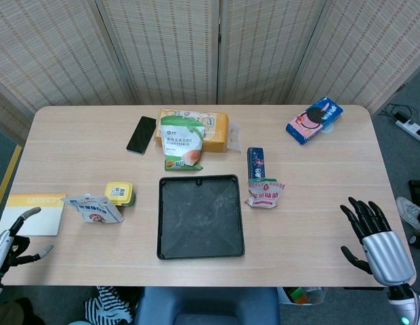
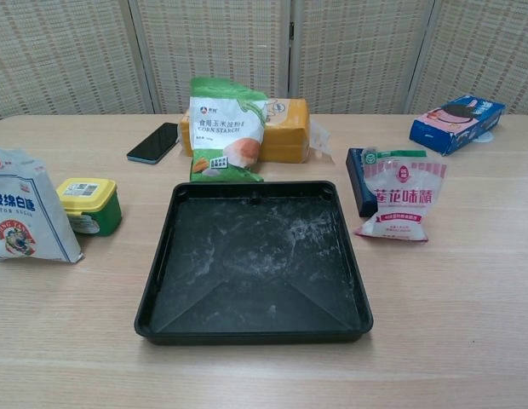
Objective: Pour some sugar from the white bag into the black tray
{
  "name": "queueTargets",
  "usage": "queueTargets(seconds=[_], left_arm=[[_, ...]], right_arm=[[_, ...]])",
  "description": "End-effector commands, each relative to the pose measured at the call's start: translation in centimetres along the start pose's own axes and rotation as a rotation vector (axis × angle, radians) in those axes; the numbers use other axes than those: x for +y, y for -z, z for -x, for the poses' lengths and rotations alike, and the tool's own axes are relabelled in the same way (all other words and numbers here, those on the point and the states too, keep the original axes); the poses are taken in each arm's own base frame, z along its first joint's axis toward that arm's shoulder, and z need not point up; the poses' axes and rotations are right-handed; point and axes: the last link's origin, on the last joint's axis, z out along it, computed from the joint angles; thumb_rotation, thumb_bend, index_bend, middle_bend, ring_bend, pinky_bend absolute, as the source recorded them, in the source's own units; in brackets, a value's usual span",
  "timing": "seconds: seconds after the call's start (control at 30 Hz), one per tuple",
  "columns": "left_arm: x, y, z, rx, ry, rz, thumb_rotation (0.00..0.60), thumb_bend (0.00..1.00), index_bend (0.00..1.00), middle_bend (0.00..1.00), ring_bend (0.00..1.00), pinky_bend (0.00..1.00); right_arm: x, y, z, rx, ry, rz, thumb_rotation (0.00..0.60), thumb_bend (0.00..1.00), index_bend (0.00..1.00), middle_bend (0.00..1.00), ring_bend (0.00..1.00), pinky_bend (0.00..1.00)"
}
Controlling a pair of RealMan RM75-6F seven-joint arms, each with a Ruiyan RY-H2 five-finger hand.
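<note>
Black tray [image 1: 200,217] flat at the middle of the desk [image 1: 311,169], close to the near edge, its floor dusted with whitish streaks. White bag [image 1: 93,208] upright near the left edge, toward the near left corner, well apart from the tray, touched by neither hand. Just beside the bag, toward the tray, a small green tub [image 1: 119,193] with a yellow lid. Beyond the tray, a green-and-white starch bag [image 1: 181,142] propped against an orange box [image 1: 213,130], with a dark phone [image 1: 141,135] lying flat to their left. Off the tray's far right corner, a pink-and-white pouch [image 1: 265,192] leaning in front of a dark blue box [image 1: 255,163]. Toward the far right corner, a blue cookie pack [image 1: 314,120]. At the near left corner, a yellow-edged pad [image 1: 35,212]. Left hand [image 1: 8,240] at the near left corner, mostly out of frame, visible fingers apart and holding nothing. Right hand [image 1: 374,233] over the near right corner, palm down, fingers spread, released and empty. Neither hand visible in the chest view.
</note>
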Motion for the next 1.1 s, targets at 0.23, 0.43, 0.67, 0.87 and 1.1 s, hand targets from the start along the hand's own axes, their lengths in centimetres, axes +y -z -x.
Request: queueTargets(seconds=[0.23,0.43,0.67,0.87,1.1], left_arm=[[-3.7,-2.6,2.3,-0.026,0.246,-0.079,0.600,0.23,0.16,0.17,1.00,1.00],[-3.9,-4.3,3.1,-0.035,0.395,-0.068,0.600,0.21,0.18,0.19,1.00,1.00],[-4.5,-6.0,5.2,-0.089,0.419,-0.068,0.600,0.20,0.19,0.20,1.00,1.00],[-4.8,-7.5,6.9,-0.136,0.413,-0.064,0.600,0.19,0.20,0.20,1.00,1.00],[-5.0,-9.2,7.9,-0.190,0.400,-0.072,0.600,0.19,0.21,0.20,1.00,1.00]], right_arm=[[-0.3,0.1,0.1,-0.031,-0.016,-0.061,0.600,0.29,0.00,0.00,0.00,0.00],[-0.4,0.3,0.0,-0.053,-0.043,-0.091,0.600,0.29,0.00,0.00,0.00,0.00],[-0.3,0.8,-0.2,-0.044,-0.050,-0.093,0.600,0.29,0.00,0.00,0.00,0.00],[-0.2,0.6,0.1,-0.047,-0.027,-0.066,0.600,0.29,0.00,0.00,0.00,0.00],[-0.1,-0.1,0.9,-0.063,0.016,-0.003,0.600,0.29,0.00,0.00,0.00,0.00]])
